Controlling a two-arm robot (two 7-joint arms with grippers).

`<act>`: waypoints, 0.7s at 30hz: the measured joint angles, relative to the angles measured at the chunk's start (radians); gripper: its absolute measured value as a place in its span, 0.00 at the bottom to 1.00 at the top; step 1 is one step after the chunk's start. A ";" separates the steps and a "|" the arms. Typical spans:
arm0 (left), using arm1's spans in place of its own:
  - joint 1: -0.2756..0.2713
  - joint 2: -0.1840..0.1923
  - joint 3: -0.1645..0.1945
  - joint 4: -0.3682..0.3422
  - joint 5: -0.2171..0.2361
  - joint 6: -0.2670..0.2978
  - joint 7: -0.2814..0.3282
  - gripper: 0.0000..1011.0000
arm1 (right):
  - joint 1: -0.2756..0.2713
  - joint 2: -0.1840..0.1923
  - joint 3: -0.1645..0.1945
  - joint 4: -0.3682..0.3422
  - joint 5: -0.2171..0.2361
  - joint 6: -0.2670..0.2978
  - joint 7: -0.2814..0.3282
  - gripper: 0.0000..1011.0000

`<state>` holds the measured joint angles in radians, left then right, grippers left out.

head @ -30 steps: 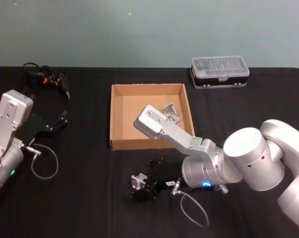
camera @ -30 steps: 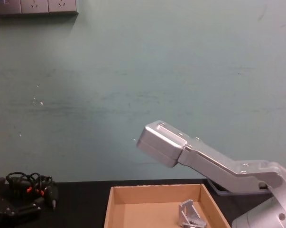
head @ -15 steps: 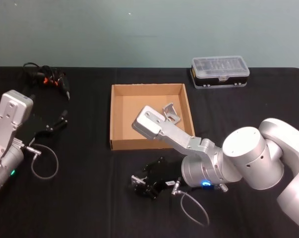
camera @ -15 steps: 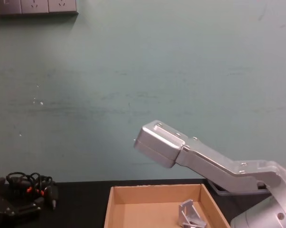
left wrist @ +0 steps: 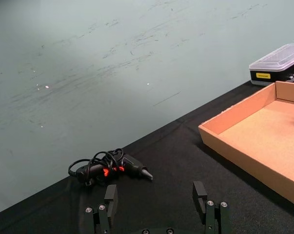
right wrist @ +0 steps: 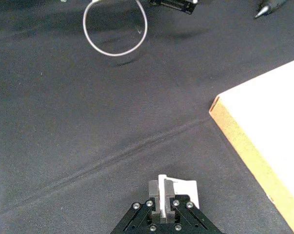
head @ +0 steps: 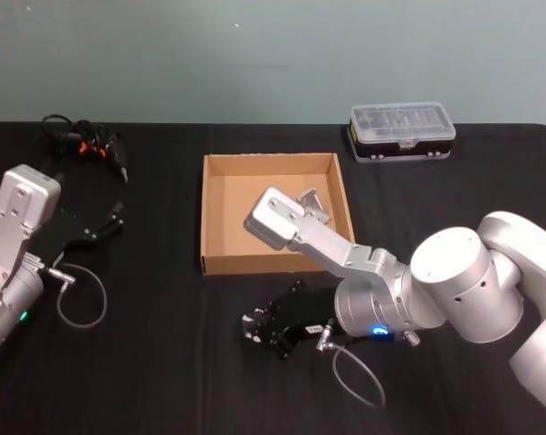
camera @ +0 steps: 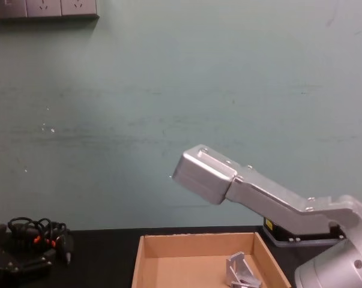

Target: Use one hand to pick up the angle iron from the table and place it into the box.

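My right gripper (head: 262,331) hangs low over the black table (head: 164,308), in front of the tan cardboard box (head: 245,217). The right wrist view shows that gripper (right wrist: 162,189) shut on a silver angle iron (right wrist: 185,187), with the box's front corner (right wrist: 244,146) off to one side. A second angle iron (head: 311,203) stands inside the box near its right wall, partly hidden by my right arm; it appears too in the chest view (camera: 241,273). My left gripper (head: 105,225) is parked at the table's left, fingers (left wrist: 110,197) spread open and empty.
A clear-lidded plastic case (head: 402,130) sits behind the box at the right. A black corded tool with orange marks (head: 84,143) lies at the far left. A grey cable loop (head: 81,294) hangs by the left arm, another (head: 356,381) by the right.
The right arm's elbow has shifted slightly right and up, and the right gripper with the angle iron has edged a little toward the box. The left arm has not moved.
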<state>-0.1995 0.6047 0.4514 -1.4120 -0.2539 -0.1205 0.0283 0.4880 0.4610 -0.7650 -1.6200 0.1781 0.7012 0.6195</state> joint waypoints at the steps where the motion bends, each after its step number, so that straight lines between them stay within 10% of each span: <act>1: 0.000 0.000 0.000 0.000 0.000 0.000 0.000 1.00 | -0.002 0.001 0.005 -0.004 0.000 -0.001 0.000 0.06; 21: 0.000 0.000 0.000 0.000 0.000 0.000 0.000 1.00 | -0.078 0.009 0.215 -0.142 0.018 -0.144 -0.175 0.06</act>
<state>-0.1995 0.6047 0.4514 -1.4120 -0.2539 -0.1205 0.0283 0.4102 0.4696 -0.5500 -1.7623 0.1959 0.5575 0.4450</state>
